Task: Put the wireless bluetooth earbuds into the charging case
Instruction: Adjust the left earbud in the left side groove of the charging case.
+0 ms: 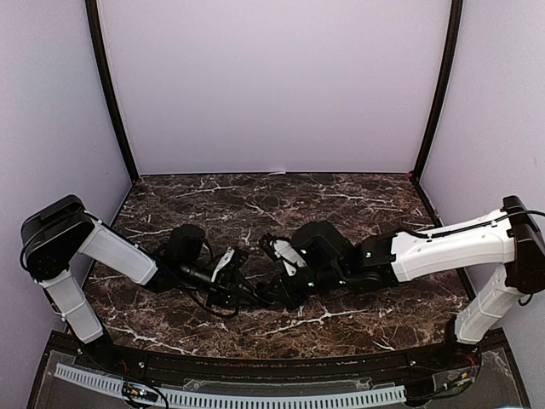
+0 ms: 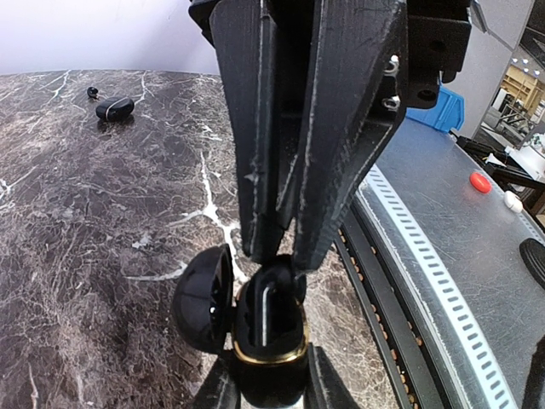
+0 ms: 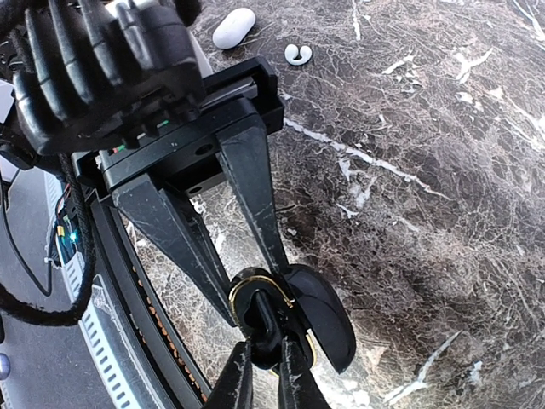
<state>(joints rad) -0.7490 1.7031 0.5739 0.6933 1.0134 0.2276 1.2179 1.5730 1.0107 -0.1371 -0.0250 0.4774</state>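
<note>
My left gripper [image 2: 271,385] is shut on an open black charging case with a gold rim [image 2: 266,356]. Its lid [image 2: 203,298] hangs open to the side. My right gripper [image 3: 266,356] is shut on a black earbud [image 3: 265,324] and holds it in the case's mouth [image 3: 247,281], between the left gripper's fingers [image 3: 192,247]. In the left wrist view the right gripper's fingertips [image 2: 255,243] come down onto the earbud [image 2: 276,273]. In the top view both grippers, left [image 1: 234,277] and right [image 1: 271,294], meet at the table's middle front; the case is hidden there.
A closed black case [image 2: 115,108] and a loose black earbud [image 2: 92,91] lie far off on the marble table [image 2: 85,221]. A white case [image 3: 233,27] and a white earbud [image 3: 297,54] lie beyond the left gripper. The table's front edge rail [image 2: 426,264] is close.
</note>
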